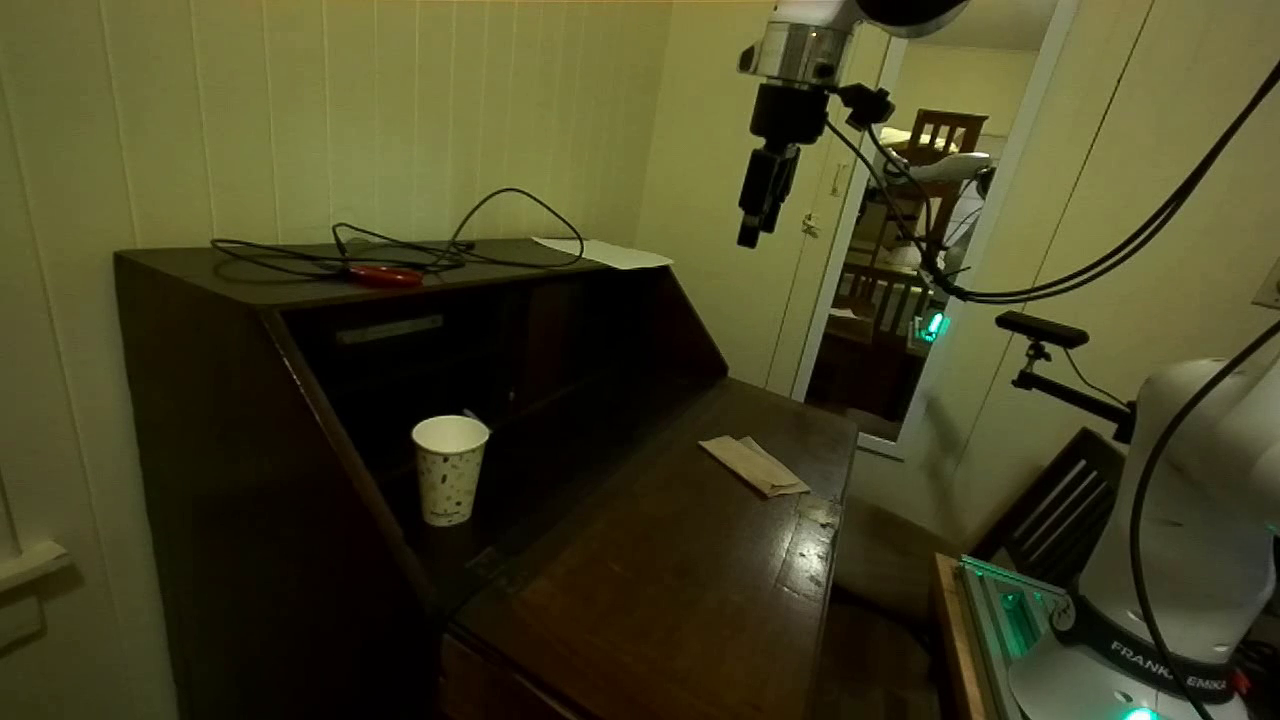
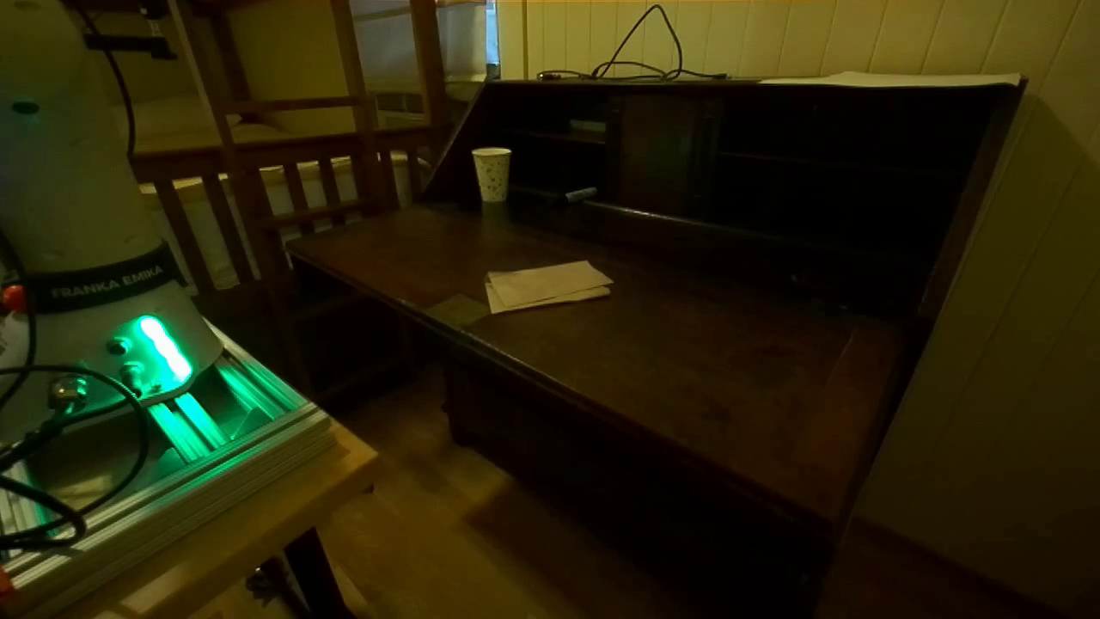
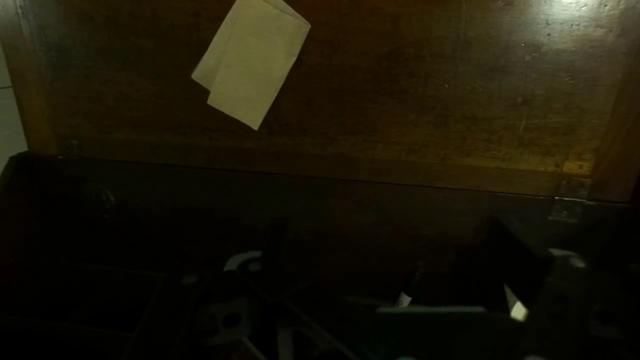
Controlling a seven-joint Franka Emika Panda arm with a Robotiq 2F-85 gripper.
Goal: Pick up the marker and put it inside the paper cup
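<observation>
Pale panelled walls [image 1: 430,120] and a dark slant-front desk [image 1: 640,600] fill an exterior view, and high above that desk hangs the gripper [image 1: 758,231], two fingers [image 1: 749,230] pointing down, seen too nearly edge-on here to judge their spread. Below the fingers, one piece of folded brown paper [image 1: 752,466]; lower still and off to picture-left, one white paper cup [image 1: 450,475], upright, the lettering near its foot too small to read. Level with the fingertips and away to their left, on the desk's upper ledge [image 1: 230,280]: one white sheet [image 1: 610,254], a tangle of black cable [image 1: 440,265], one red item [image 1: 385,276]. And there's the brand, FRANKA EMIKA, on the dark band [image 1: 1140,655] round the robot's base [image 1: 1200,560], down and right of the fingers, one letter partly hidden.

FRANKA EMIKA reads in full in an exterior view, a green light [image 2: 163,348] glowing beneath it. One marker [image 2: 581,195] lies in the desk's recess [image 2: 799,198], near the cup, apart from it and outside it.

Over to the wrist view: two fingers, spread wide, holding nothing. Between them, past the tips, the marker shows a dark end and a white label [image 3: 404,300], its print too small to make out. Brown paper lies ahead of the fingertips, nearer the picture-left one; a metal hinge [image 3: 572,189] sits ahead of the picture-right one.
</observation>
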